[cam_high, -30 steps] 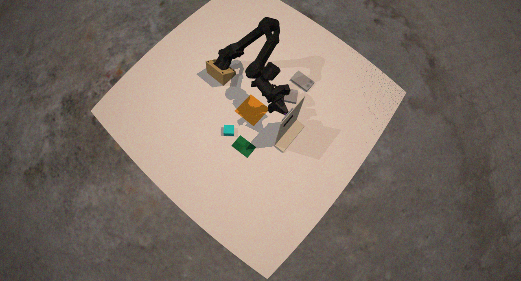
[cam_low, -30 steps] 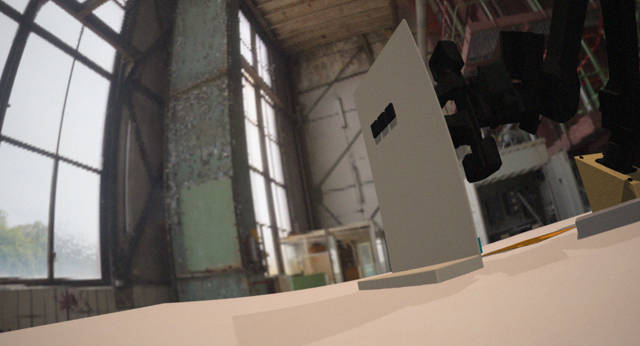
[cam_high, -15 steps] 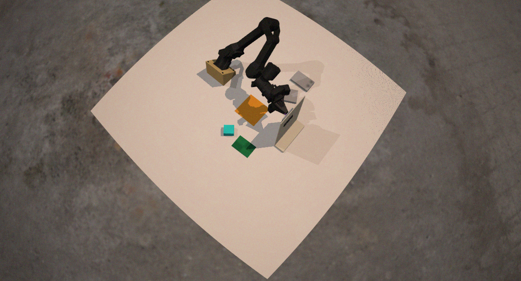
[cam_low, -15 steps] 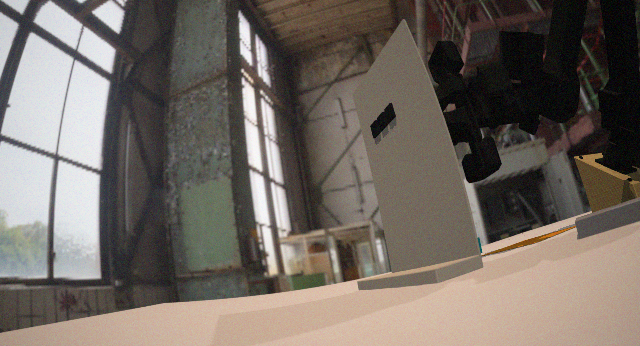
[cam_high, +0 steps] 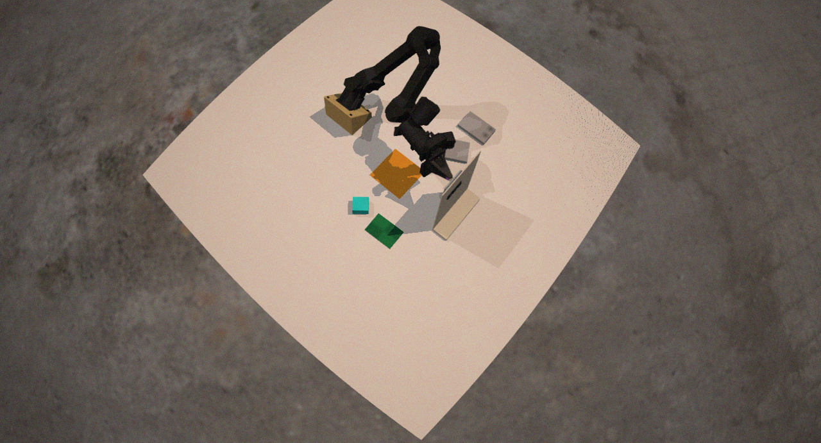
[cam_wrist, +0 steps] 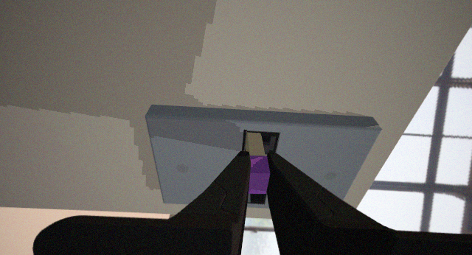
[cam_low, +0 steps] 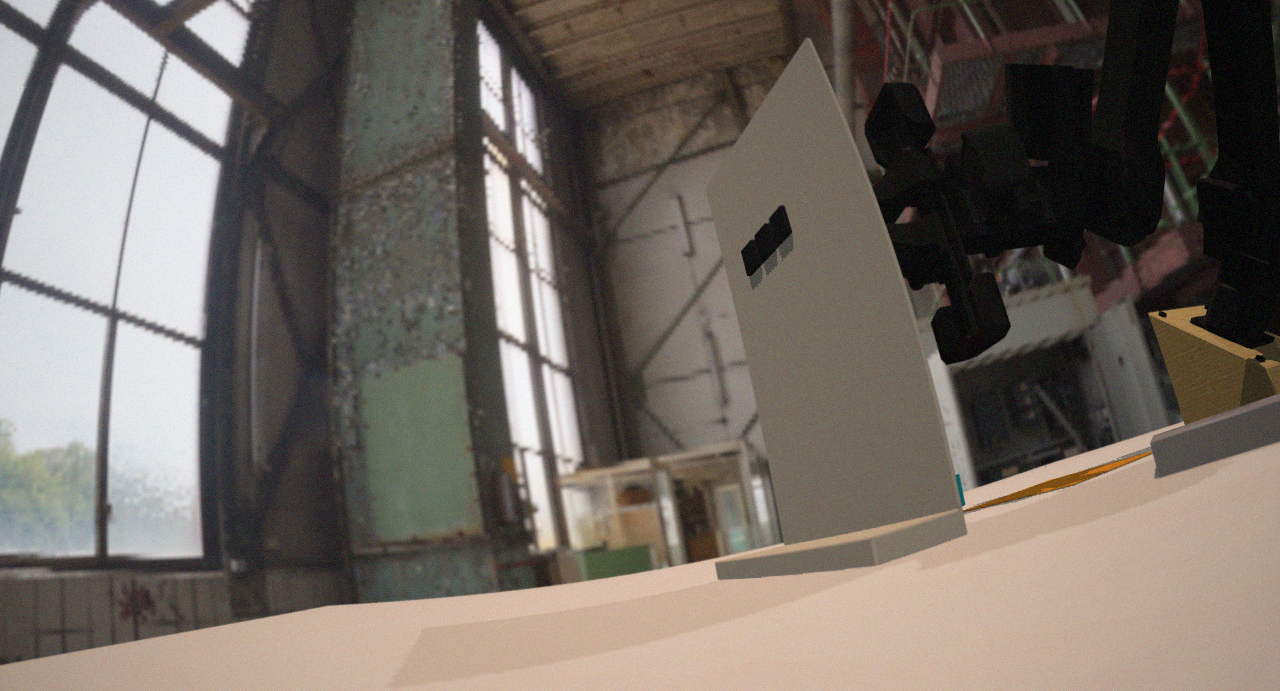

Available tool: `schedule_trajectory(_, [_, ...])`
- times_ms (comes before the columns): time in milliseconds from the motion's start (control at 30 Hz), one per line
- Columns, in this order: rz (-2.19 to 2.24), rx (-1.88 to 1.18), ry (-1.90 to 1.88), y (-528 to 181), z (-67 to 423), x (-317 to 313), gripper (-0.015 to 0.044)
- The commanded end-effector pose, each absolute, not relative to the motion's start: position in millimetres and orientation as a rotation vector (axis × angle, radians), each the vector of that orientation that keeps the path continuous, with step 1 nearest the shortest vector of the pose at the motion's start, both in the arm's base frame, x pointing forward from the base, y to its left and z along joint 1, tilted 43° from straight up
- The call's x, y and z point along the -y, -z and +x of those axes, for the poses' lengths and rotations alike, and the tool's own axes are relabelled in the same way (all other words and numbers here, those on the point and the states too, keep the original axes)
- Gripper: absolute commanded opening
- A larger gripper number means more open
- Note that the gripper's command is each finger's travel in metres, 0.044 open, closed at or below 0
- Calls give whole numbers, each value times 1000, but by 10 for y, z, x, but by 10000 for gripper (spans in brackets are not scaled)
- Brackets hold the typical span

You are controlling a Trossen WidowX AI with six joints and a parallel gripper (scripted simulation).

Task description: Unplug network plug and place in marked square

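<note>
Gripper is pinched tight on the purple plug, squeezing across it so the tab gets flattened. Plug is in its socket on the grey plate, on the panel; orange square sits nearby.

Two grey plates, two squares
</note>
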State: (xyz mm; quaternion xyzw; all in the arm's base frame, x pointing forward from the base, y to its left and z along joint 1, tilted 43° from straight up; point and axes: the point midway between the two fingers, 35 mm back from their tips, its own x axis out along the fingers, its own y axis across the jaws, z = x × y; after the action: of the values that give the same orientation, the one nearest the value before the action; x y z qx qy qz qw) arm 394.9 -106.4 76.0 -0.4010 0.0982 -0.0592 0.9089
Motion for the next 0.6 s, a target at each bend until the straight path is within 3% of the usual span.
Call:
schedule_trajectory(0, [-825, -204, 121, -753, 3914, 1060, 0])
schedule_trajectory(567, [-825, -205, 120, -744, 3810, 1064, 0])
